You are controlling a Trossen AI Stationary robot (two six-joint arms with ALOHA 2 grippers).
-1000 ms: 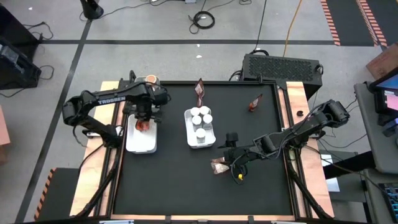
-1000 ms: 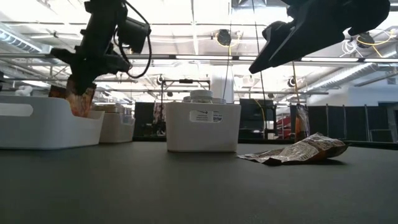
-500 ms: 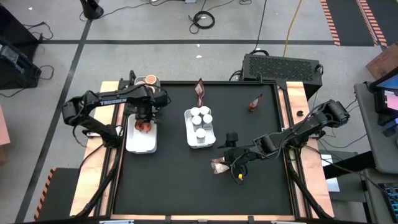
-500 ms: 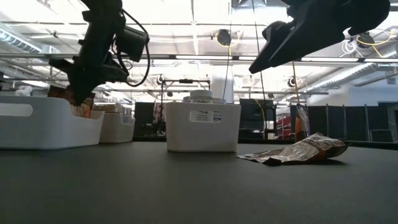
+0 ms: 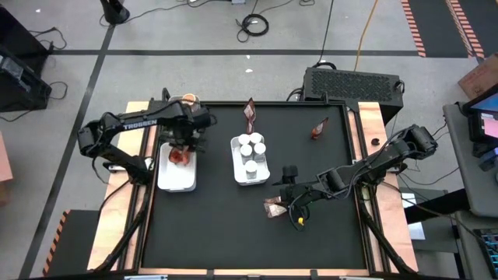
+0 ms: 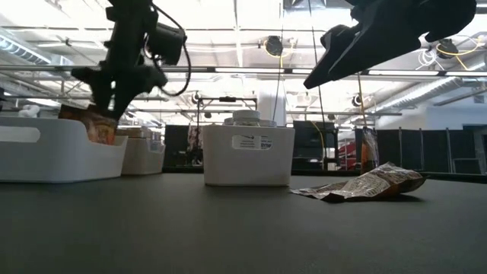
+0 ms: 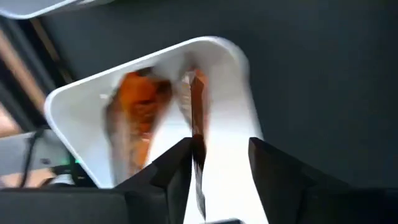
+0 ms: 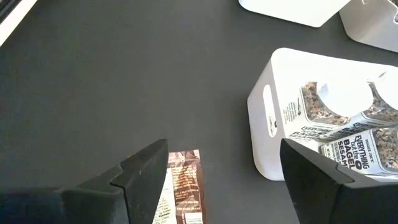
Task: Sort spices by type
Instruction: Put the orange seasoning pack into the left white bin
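Overhead, the left gripper [image 5: 184, 142] hangs above the white tray [image 5: 165, 180] that sits along the left edge of the black tabletop [image 5: 218, 233], its two dark fingers [image 7: 174, 177] spread apart with nothing between them. Reddish-orange crinkly packets [image 5: 180, 156] lie in the far end of that tray, directly beneath the gripper; from table height they poke up over the tray's rim. A round orange-topped tub [image 5: 189, 99] sits at the far left corner of the table, just beyond the left arm.

Near the middle of the tabletop a second white tray [image 5: 236, 165] holds a cluster of white-capped jars [image 5: 250, 148], their labels readable in the right wrist view as everything bagel sesame seasoning.

The right gripper [image 5: 289, 199] hovers toward the near right part of the table, fingers [image 8: 146, 174] wide apart and empty. A brown crinkly packet [image 5: 273, 207] lies flat on the tabletop just below and between them, near the jar tray but apart from it.

Two more reddish-brown packets rest loose near the far edge: one [image 5: 250, 113] close to the middle of that edge, another [image 5: 319, 128] nearer the far right corner.
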